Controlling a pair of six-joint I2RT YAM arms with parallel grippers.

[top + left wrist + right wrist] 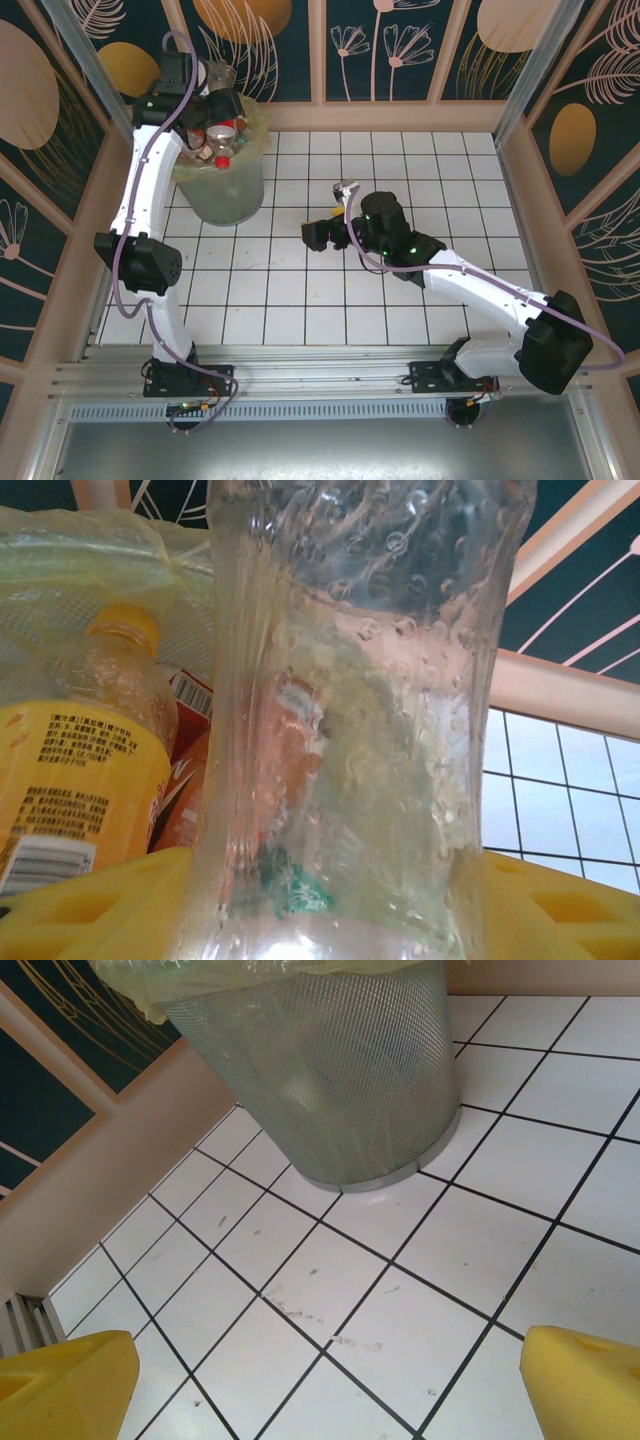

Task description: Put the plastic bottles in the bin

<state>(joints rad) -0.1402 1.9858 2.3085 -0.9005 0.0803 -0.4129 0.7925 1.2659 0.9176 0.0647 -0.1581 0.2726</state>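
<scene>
The bin (226, 192) stands at the table's far left, its yellow-green liner (90, 560) folded over the rim, with several plastic bottles (222, 135) piled inside. My left gripper (214, 90) hovers over its far rim. A clear, dimpled plastic bottle (360, 730) stands between its yellow fingers (80, 910), which flank it on both sides. Below it lie a yellow-labelled bottle (70, 770) and a red-labelled one (185, 780). My right gripper (324, 224) hovers well above mid-table, open, its fingers (60, 1385) wide apart over bare tiles, facing the bin's mesh wall (330, 1070).
White tiles (330, 1290) stretch between the right gripper and the bin. A pale wooden wall (110, 1170) with dark patterned panels runs behind and to the left of the bin. The arm bases sit on a rail (320, 375) at the near edge.
</scene>
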